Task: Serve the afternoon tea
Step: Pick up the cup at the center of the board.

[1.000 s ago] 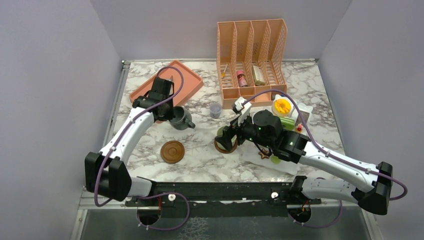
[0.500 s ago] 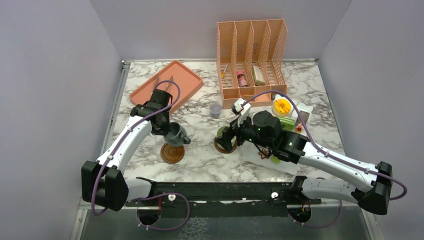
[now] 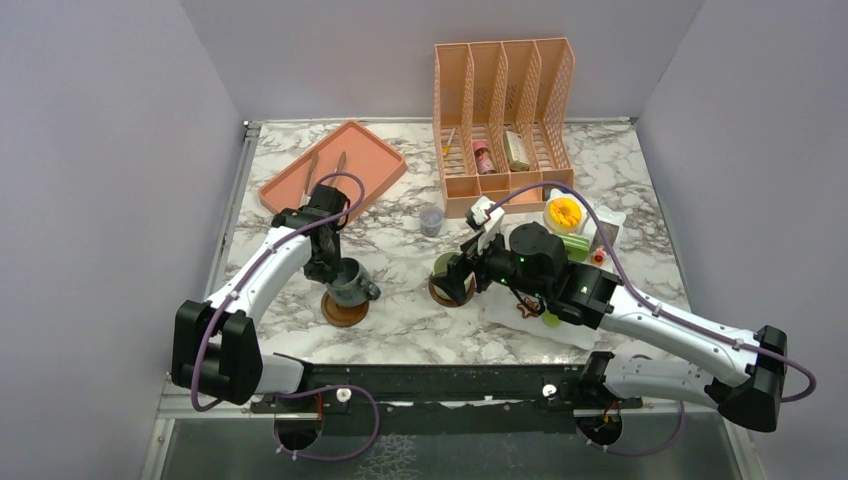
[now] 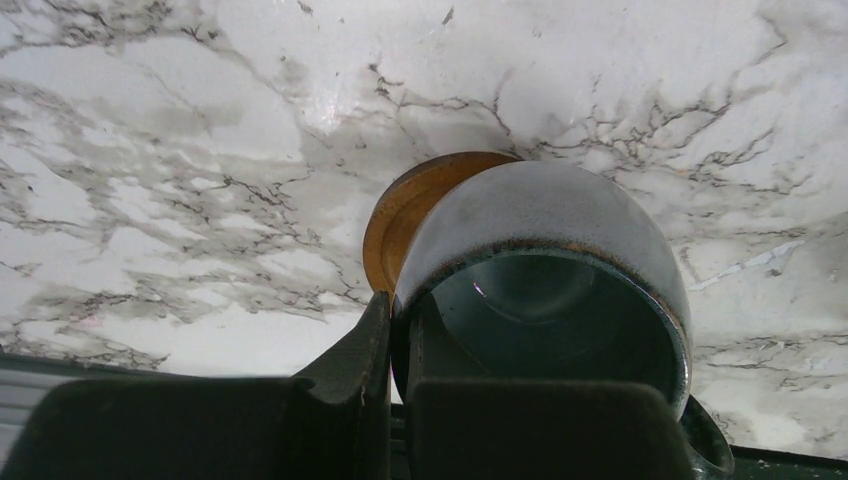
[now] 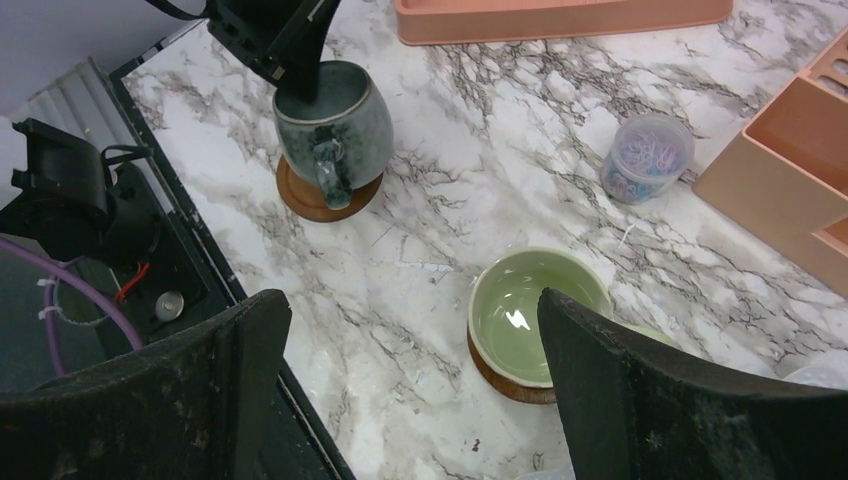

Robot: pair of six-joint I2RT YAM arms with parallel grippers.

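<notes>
In the lower left of the top view, the grey-blue mug [image 3: 350, 283] stands over a round brown coaster [image 3: 343, 312]. Its axis is roughly upright, mouth up, and its handle points to the lower right of that frame. Whether its base rests on the coaster or hangs just above it cannot be told. The left gripper [image 3: 337, 266] is clamped on the mug's rim. The left wrist view shows one finger inside the wall and one outside.

Just right of centre, the pale green mug [image 5: 535, 310] sits upright on the second coaster [image 5: 500, 380], mouth up. The right gripper [image 5: 420, 400] hovers above it with its jaws wide apart and nothing between them.

Further back, the clear lilac cup [image 3: 431, 219] stands alone on the marble. The peach organizer stands to its right. At the far edge, the pink tray [image 3: 375, 150] lies upper left and the peach organizer [image 3: 505, 110] stands upper centre.
</notes>
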